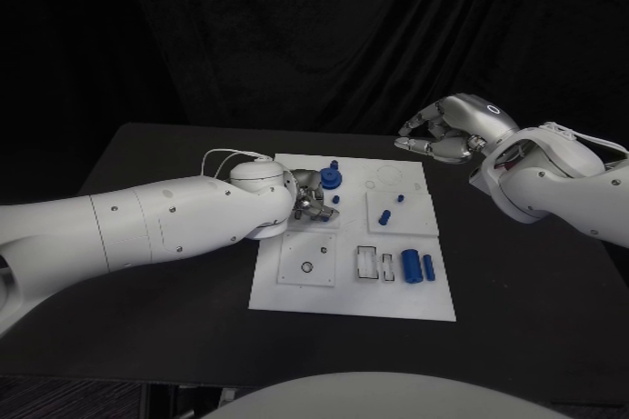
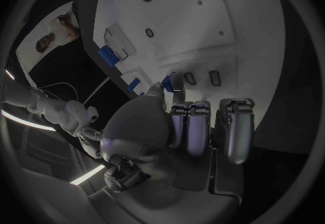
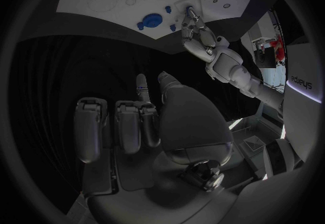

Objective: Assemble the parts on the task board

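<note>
Left hand (image 1: 312,204) at frame centre-left, over the left edge of the white task board (image 1: 308,287) on the black tabletop (image 1: 157,328); fingers curled in. Cannot tell if it holds anything. Just right of it, a round blue part (image 1: 331,176) stands on the board. Centre: small blue pegs (image 1: 385,217) on the raised plate. Lower centre-right: two blue cylinders (image 1: 410,264) lying side by side. Upper right: right hand (image 1: 439,133) off the board, fingers curled in on nothing.
</note>
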Robot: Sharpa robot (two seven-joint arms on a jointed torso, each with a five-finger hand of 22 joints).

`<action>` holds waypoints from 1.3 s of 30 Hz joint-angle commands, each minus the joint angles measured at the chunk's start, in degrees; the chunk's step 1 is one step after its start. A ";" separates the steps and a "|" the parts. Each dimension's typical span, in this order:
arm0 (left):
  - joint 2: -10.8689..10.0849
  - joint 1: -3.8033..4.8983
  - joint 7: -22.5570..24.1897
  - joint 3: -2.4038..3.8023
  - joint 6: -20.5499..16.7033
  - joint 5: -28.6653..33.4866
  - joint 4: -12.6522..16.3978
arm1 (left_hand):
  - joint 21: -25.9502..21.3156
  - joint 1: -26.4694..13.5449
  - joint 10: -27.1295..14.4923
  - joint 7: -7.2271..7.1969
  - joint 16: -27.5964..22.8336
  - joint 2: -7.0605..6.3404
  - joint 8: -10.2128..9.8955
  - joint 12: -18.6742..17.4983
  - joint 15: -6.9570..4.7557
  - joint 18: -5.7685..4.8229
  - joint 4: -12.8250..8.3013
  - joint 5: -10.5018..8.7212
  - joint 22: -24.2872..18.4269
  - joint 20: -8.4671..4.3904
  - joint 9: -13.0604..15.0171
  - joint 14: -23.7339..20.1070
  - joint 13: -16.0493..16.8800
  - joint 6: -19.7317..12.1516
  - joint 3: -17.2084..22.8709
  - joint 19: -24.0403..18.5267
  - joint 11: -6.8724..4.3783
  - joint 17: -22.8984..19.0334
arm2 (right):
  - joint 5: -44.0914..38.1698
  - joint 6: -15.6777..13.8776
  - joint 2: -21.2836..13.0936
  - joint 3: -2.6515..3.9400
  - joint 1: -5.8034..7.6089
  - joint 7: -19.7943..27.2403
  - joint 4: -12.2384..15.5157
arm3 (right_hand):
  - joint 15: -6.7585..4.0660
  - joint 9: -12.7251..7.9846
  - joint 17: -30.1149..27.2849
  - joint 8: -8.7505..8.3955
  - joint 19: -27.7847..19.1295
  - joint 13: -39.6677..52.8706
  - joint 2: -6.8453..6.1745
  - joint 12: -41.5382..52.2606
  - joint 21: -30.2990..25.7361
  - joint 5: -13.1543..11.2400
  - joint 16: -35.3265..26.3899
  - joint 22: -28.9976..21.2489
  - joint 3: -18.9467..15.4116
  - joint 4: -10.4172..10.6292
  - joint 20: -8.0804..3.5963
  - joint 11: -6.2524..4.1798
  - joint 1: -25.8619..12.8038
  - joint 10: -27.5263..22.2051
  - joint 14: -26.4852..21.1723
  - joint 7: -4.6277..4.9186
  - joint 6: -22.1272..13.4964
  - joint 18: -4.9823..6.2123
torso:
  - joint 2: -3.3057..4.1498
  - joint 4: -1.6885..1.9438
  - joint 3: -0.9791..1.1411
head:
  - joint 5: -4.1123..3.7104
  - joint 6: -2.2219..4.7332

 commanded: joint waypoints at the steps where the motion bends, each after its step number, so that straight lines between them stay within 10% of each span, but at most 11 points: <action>1: 0.02 -0.16 1.20 0.04 1.00 -0.30 -0.01 | -0.39 0.64 5.97 0.30 0.15 -0.22 -0.52 -0.27 -0.04 -0.17 -0.03 1.15 10.04 -0.16 0.16 5.96 14.95 0.21 0.80 2.15 -0.25 15.06 | -0.32 -0.07 -0.08 0.05 -0.11 -1.08 0.09 | 0.45 0.06 10.94 0.15 4.29 15.09 0.10 0.15 0.15 0.33 0.23 13.85 -0.04 -0.27 0.32 0.33 0.59 6.07 5.26 0.03 0.47 0.05 | -0.01 -0.01 -0.02 | -0.02 -0.18; 25: -0.78 -0.18 1.21 0.04 1.49 -0.30 0.23 | -0.81 2.49 5.97 0.53 0.15 -2.15 -4.06 -0.27 0.18 -0.06 -0.84 4.14 9.83 0.05 0.10 5.96 14.95 0.27 5.61 1.85 -0.04 15.06 | -0.32 0.11 -0.02 0.05 -0.12 -1.05 -0.03 | 0.44 0.12 10.85 0.02 4.25 15.09 -0.06 0.15 0.08 0.33 0.20 13.82 0.15 -0.96 0.32 0.32 1.59 6.07 5.24 0.02 0.59 0.07 | 0.01 0.03 -0.05 | 0.05 -0.54; 39: -1.55 -0.18 1.96 0.04 0.98 -0.30 0.33 | -0.96 2.73 5.97 0.76 0.15 -5.51 -7.52 -0.27 0.34 -0.04 -0.92 5.36 9.95 0.20 -0.50 5.96 14.95 1.32 11.96 1.84 0.14 15.06 | -0.32 0.25 -0.01 0.05 -0.12 -1.06 -0.09 | 0.44 0.14 10.72 -0.01 4.19 15.09 -0.10 0.15 -0.04 0.33 0.13 13.77 0.21 -1.19 0.32 0.33 1.91 6.07 5.21 0.01 0.64 0.11 | 0.01 -0.05 0.00 | 0.19 -0.94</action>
